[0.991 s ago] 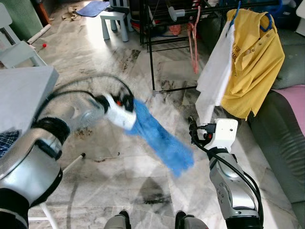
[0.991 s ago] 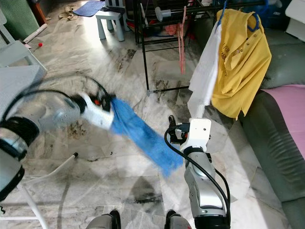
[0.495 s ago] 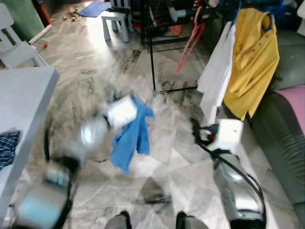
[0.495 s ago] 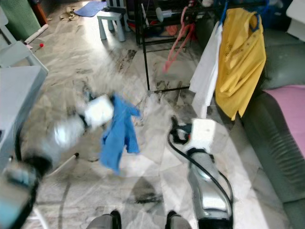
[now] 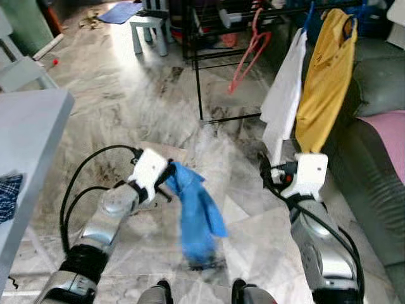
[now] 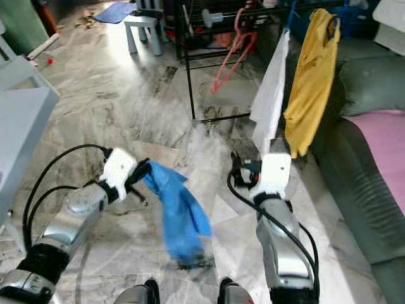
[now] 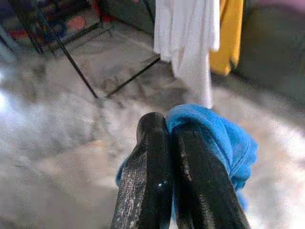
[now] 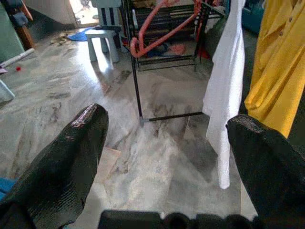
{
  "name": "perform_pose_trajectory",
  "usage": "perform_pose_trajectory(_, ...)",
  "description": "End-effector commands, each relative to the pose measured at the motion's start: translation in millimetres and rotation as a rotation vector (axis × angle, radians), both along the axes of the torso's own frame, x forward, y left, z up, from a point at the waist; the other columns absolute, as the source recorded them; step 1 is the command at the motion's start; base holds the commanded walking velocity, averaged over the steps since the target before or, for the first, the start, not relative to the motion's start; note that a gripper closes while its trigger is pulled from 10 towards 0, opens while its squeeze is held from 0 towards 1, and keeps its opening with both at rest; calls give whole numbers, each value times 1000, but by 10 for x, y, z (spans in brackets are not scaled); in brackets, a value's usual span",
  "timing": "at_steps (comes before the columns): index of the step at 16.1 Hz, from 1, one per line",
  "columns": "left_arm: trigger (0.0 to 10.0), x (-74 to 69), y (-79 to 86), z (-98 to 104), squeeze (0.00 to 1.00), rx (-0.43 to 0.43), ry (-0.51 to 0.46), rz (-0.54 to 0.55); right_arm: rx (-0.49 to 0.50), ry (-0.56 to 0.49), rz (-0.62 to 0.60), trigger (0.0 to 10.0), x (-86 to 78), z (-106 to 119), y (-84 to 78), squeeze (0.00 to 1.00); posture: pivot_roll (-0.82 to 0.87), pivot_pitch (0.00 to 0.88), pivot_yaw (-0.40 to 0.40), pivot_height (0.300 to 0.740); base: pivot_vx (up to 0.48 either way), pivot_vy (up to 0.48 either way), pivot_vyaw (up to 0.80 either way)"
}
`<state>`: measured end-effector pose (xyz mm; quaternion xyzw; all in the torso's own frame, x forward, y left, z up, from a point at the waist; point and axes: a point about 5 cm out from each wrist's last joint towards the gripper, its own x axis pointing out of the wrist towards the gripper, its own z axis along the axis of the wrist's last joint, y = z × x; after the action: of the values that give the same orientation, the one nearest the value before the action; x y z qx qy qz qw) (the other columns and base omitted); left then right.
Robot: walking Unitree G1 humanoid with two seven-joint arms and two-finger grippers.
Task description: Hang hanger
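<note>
- Low before the robot, over the marble floor (image 5: 126,88), the left gripper (image 7: 169,143) was clenched on a blue garment (image 5: 197,215) that dangled from its 2 fingers — whether a hanger sat inside the cloth could not be told.
- Further right, the right gripper (image 8: 162,138) was held out spread wide and empty, facing the black rack (image 5: 209,38).
- On that rack hung a white shirt (image 5: 283,104), a yellow shirt (image 5: 324,79) and a bare pink hanger (image 5: 248,54).
- By my reading the step in hand was the lowering of the garment back towards the robot — hanging not yet begun.
- Next, the left arm would need to lift the garment to rail height beside the shirts, well apart from it for now.
</note>
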<state>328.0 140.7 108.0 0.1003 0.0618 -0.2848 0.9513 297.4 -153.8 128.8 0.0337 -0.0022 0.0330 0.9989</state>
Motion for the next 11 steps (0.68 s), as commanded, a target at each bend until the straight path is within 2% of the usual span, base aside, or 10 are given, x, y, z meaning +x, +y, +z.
perform_pose_trajectory(1, 10000, 1, 49, 44, 0, -52, 25, 31, 8, 21, 5, 10000, 0, -32, 25, 0, -24, 164, 31, 740, 0, 0, 0)
perform_pose_trajectory(2, 10000, -4, 31, 68, 0, -75, 6, 67, 12, 17, 0, 10000, -7, -20, 27, 0, -40, 164, 47, 740, 0, 0, 0)
perform_pose_trajectory(4, 10000, -127, -60, 6, 0, -184, 16, 209, 25, 22, -35, 10000, -96, -37, -6, 0, -72, 166, 51, 740, 0, 0, 0)
perform_pose_trajectory(5, 10000, -284, -116, -76, 0, -206, 15, 243, 24, 32, -40, 10000, -162, -65, -24, 0, -81, 167, 50, 740, 0, 0, 0)
perform_pose_trajectory(8, 10000, -435, -198, -61, 0, -193, -55, 244, 10, 44, -42, 10000, -198, -77, -62, 0, -89, 166, 36, 740, 0, 0, 0)
perform_pose_trajectory(9, 10000, -455, -209, -58, 0, -235, -43, 278, 4, 44, -45, 10000, -182, -69, -76, 0, -89, 166, 36, 740, 0, 0, 0)
perform_pose_trajectory(11, 10000, -451, -242, -23, 0, -259, -34, 245, -17, 39, -38, 10000, -120, -29, -70, 0, -84, 163, 24, 740, 0, 0, 0)
